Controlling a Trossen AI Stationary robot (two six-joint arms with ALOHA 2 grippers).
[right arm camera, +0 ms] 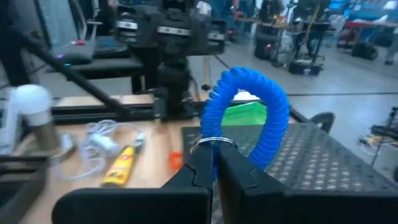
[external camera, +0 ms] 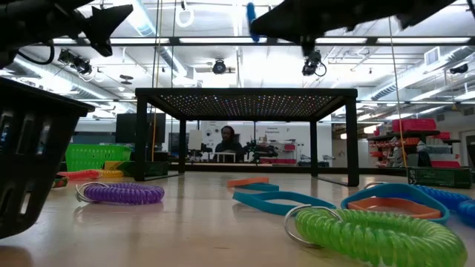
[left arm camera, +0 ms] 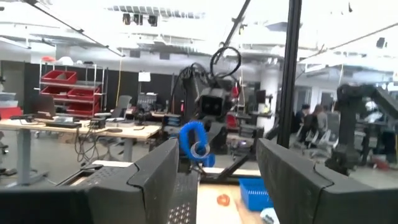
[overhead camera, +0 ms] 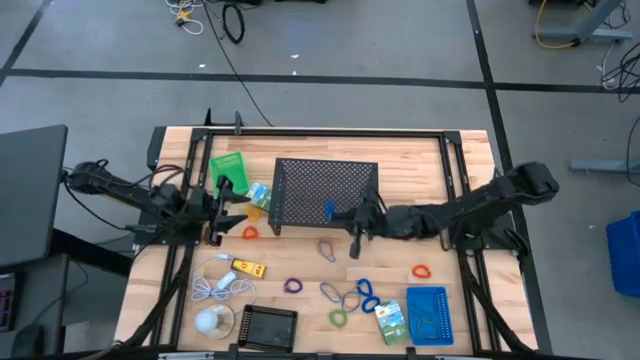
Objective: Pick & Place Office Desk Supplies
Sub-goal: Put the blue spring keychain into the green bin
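Office supplies lie spread over the wooden table (overhead camera: 420, 170), with the black mesh stand (overhead camera: 325, 190) near its middle as reference. Largest to smallest: both dark arms reach in toward the stand from opposite sides. The blue tray (overhead camera: 429, 315) sits at the near right corner, well apart from the stand; the black tray (overhead camera: 268, 327) sits near the front edge, left of the blue tray; the green tray (overhead camera: 228, 166) lies just left of the stand. A green-blue packet (overhead camera: 392, 322) rests beside the blue tray. The yellow block (overhead camera: 248, 266) lies in front of the stand's left leg. Loose coiled loops, including a purple one (overhead camera: 293, 286) and a green one (overhead camera: 338, 318), are scattered in front of the stand.

The right gripper (overhead camera: 352, 215) hangs over the stand's front edge, its fingers clamped tight on the metal ring of a blue coiled loop (right arm camera: 249, 118). The left gripper (overhead camera: 222, 207) hovers just left of the stand, fingers partly open, holding nothing.
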